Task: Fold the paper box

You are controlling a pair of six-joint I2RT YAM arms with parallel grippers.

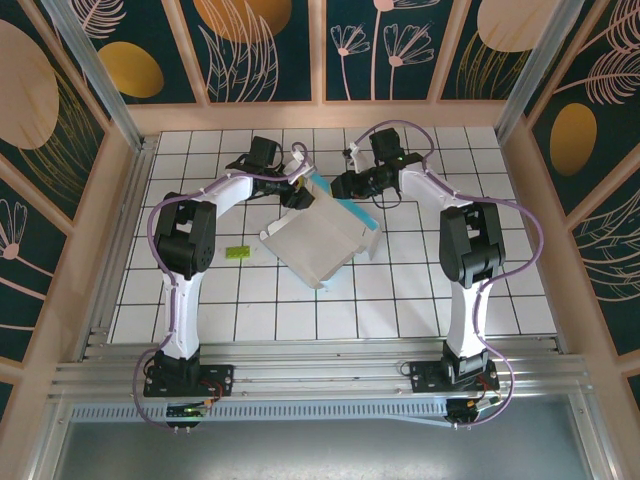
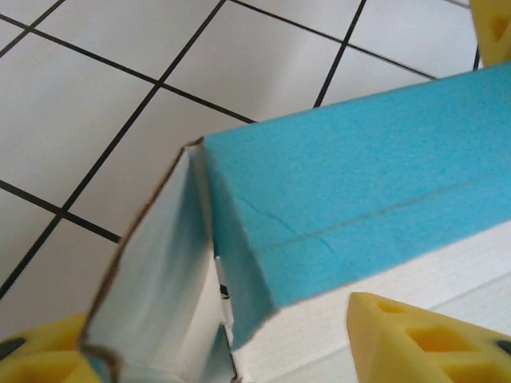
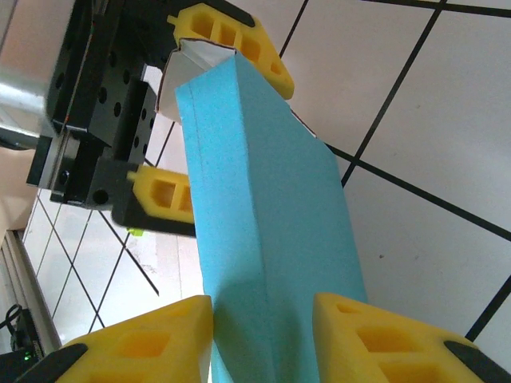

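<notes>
The paper box [image 1: 318, 243] lies half-formed mid-table, white inside, with a teal wall [image 1: 358, 213] raised along its far right edge. My right gripper [image 1: 352, 188] is shut on that wall, and its yellow fingers [image 3: 136, 343] press both teal faces [image 3: 263, 239]. At the wall's far end my left gripper [image 1: 300, 182] stands open. Its fingers [image 3: 231, 40] straddle the corner, where a white flap [image 2: 152, 287] folds in beside the teal card [image 2: 359, 175]. In the left wrist view the left gripper [image 2: 219, 319] shows wide-set fingertips [image 2: 423, 339].
A tiny lime-green block [image 1: 237, 252] sits on the tiled table [image 1: 430, 290] left of the box. Wooden walls and metal posts ring the table. Both arms lean in from the near edge toward the box's far side.
</notes>
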